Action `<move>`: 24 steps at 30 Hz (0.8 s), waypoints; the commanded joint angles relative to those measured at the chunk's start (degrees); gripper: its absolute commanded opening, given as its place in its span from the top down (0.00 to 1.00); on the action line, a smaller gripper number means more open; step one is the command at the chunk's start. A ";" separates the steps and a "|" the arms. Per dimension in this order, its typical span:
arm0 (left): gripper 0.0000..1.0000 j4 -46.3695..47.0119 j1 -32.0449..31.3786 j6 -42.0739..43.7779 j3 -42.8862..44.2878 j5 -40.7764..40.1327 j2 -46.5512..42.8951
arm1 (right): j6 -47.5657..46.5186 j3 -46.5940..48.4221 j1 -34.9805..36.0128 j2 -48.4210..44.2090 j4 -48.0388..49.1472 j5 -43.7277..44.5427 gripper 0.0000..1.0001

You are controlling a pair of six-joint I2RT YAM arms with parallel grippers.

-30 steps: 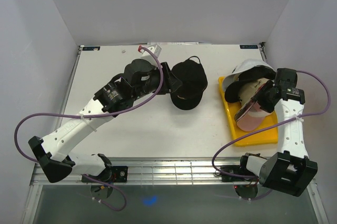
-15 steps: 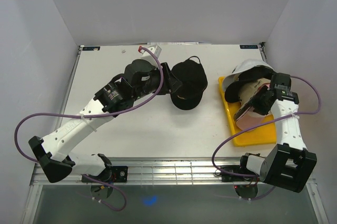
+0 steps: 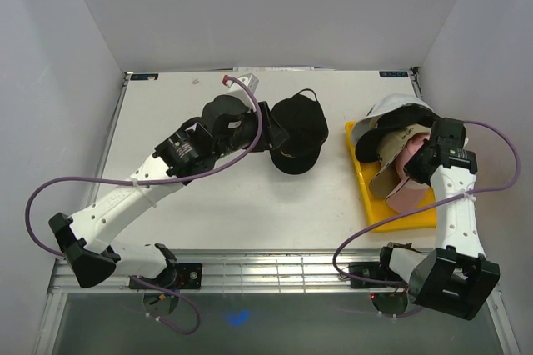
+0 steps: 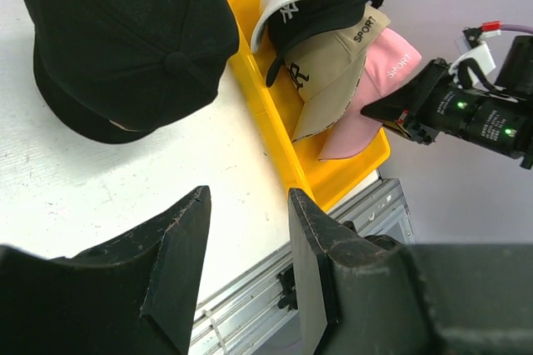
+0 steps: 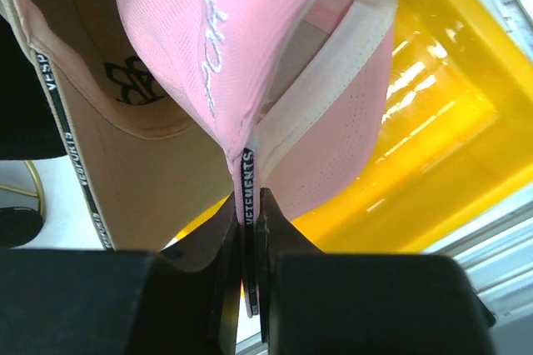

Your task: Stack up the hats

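Note:
A plain black cap [image 3: 298, 132] lies mid-table; it also shows in the left wrist view [image 4: 125, 47]. My left gripper [image 3: 271, 134] is open and empty just left of it, its jaws [image 4: 248, 192] apart over bare table. On the yellow tray [image 3: 366, 197] overlap a white NY cap [image 3: 391, 109], a black NY cap [image 4: 333, 17], a tan cap [image 3: 390, 170] and a pink cap [image 3: 410, 192]. My right gripper [image 3: 425, 165] is shut on the pink cap's [image 5: 183, 47] edge band [image 5: 248, 205] and the cap still rests in the tray beside the tan cap [image 5: 125, 163].
The yellow tray's [image 5: 433, 138] raised rim runs along the table's right side. A gold wire loop [image 5: 32, 178] peeks out beside the caps. A metal rail [image 3: 275, 267] borders the near edge. A small white and red camera sits on my left arm. Walls stand close on both sides.
My right gripper has closed on the pink cap. The left arm has barely shifted.

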 commanded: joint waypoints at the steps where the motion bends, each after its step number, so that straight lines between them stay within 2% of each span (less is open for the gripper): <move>1: 0.47 0.06 -0.21 0.72 1.10 1.13 0.62 | -0.19 3.64 -0.44 -3.15 -2.21 8.89 0.92; 11: 0.47 -0.12 -0.21 1.15 1.54 2.09 2.20 | 0.87 12.08 -0.35 -5.61 -7.49 13.12 0.92; 18: 0.47 -0.12 -0.21 1.07 1.45 2.18 2.73 | 1.57 13.40 -0.44 -6.31 -7.84 7.68 0.92; 24: 0.47 0.14 -0.21 1.42 1.45 3.05 2.82 | 2.10 20.95 -0.26 -6.14 -10.48 4.52 0.92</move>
